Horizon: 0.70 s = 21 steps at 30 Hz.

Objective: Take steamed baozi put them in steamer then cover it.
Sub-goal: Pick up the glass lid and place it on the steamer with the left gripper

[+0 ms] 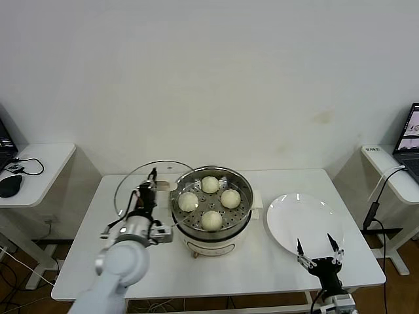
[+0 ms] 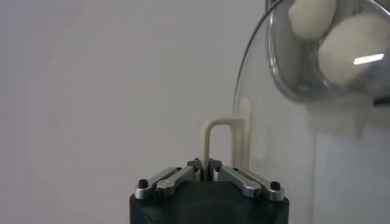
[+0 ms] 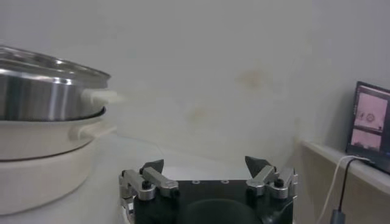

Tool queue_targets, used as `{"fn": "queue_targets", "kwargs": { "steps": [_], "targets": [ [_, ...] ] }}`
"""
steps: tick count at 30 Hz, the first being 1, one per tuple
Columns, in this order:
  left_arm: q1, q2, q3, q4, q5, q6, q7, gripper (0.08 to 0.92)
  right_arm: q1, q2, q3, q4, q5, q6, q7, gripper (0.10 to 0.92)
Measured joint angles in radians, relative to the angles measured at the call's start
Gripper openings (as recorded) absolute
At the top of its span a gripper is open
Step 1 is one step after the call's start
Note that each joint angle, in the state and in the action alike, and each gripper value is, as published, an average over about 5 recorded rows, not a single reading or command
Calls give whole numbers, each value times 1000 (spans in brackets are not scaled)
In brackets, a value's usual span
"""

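Observation:
Four cream-white baozi (image 1: pixel 210 202) lie in the shiny steel steamer (image 1: pixel 246 196) on its cream-white pot base at the table's middle. My left gripper (image 1: pixel 152 185) is shut on the cream-white handle (image 2: pixel 210 143) of the clear glass cover (image 1: pixel 134 182), holding it tilted up just left of the steamer. In the left wrist view the glass (image 2: pixel 274 122) shows the baozi (image 2: pixel 352 47) behind it. My right gripper (image 1: pixel 318 252) is open and empty at the table's front right, near the plate's front edge. In the right wrist view it (image 3: pixel 205 165) faces the back wall, with the steamer (image 3: pixel 46 85) at the left edge.
A flat white plate (image 1: pixel 302 222) lies right of the steamer. Side desks stand at both sides: a mouse and cable on the left one (image 1: pixel 33 167), a laptop and cable on the right one (image 1: pixel 399 163). A white wall is behind.

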State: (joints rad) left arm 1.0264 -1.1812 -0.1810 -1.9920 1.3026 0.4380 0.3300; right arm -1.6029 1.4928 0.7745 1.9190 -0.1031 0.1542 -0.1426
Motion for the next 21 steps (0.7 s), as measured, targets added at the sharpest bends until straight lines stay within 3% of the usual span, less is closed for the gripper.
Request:
{"fn": "queue_targets", "kwargs": {
  "steps": [12,21],
  "targets": [
    [-55,-236,95,78,236,13,48,135,10,-1,-26,-24,-29,4,7,823],
    [-72,-342,130,145,317,18,45,135,13,6,-36,-34,-41,8,10,823]
  ]
}}
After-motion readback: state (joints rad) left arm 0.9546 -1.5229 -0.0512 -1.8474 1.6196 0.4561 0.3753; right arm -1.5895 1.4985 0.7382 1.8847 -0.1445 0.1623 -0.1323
